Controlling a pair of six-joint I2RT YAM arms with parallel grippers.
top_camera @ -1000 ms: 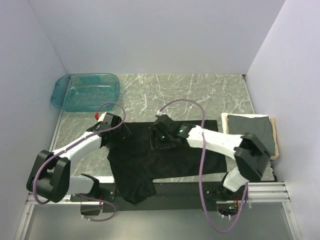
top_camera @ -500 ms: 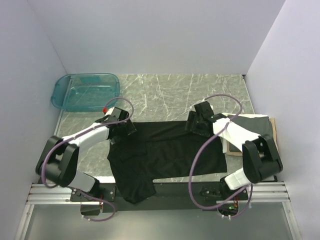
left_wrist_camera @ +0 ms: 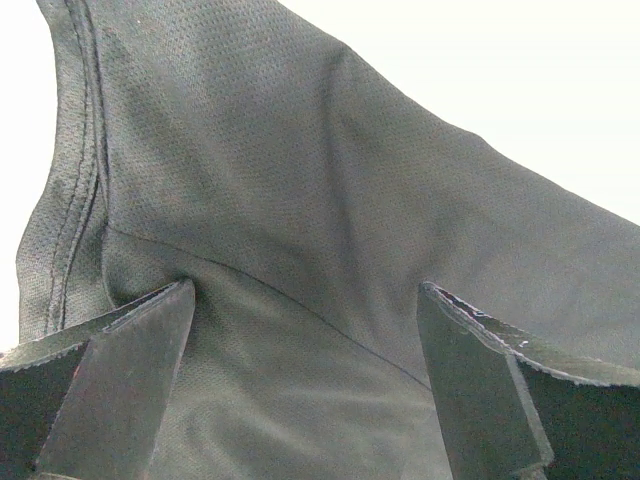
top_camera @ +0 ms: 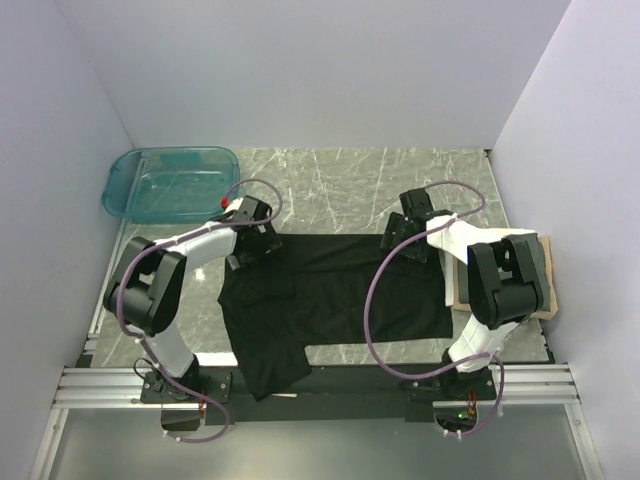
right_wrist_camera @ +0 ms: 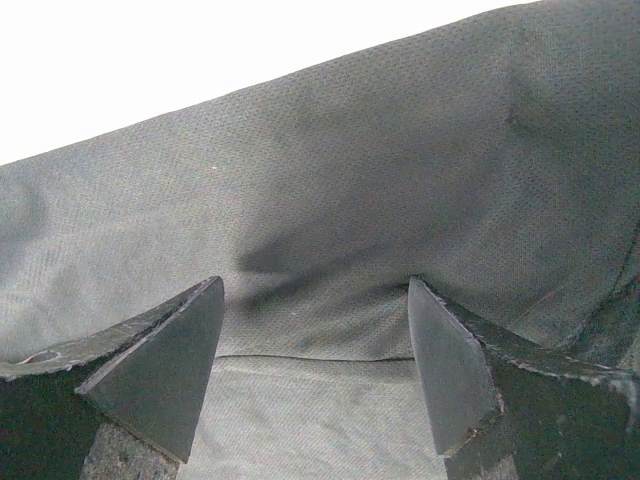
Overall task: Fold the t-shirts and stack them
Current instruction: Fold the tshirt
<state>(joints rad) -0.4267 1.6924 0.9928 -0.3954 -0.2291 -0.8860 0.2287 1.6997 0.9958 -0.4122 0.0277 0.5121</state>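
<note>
A grey-green marbled desk [top_camera: 340, 180] is enclosed by plain pale walls, and a clear teal plastic tub [top_camera: 170, 185] is set at the upper left of the frame, well apart from the work. A black soft cloth short-sleeved t-shirt [top_camera: 330, 300] is spread flat across the middle of the desk, with one part trailing over the lower edge at lower left. The left pincer [top_camera: 252, 248] is placed at the upper left corner of the shirt and the right pincer [top_camera: 402, 243] at its upper right corner, so that the upper hem is spanned evenly from both ends. In the wrist views both pincers are seen spread wide: the left fingers [left_wrist_camera: 120, 380] and the right fingers [right_wrist_camera: 160, 370] stand apart with black cloth lying in the gap, and nothing is clamped by either. This pairing is judged to serve to slide the shirt farther back onto the desk, since a hem pushed at both corners can be shifted without skewing. A flat tan rectangular board [top_camera: 547, 302] is seen at the right edge, largely covered by the right arm; a folded grey cloth is lying on it.
</note>
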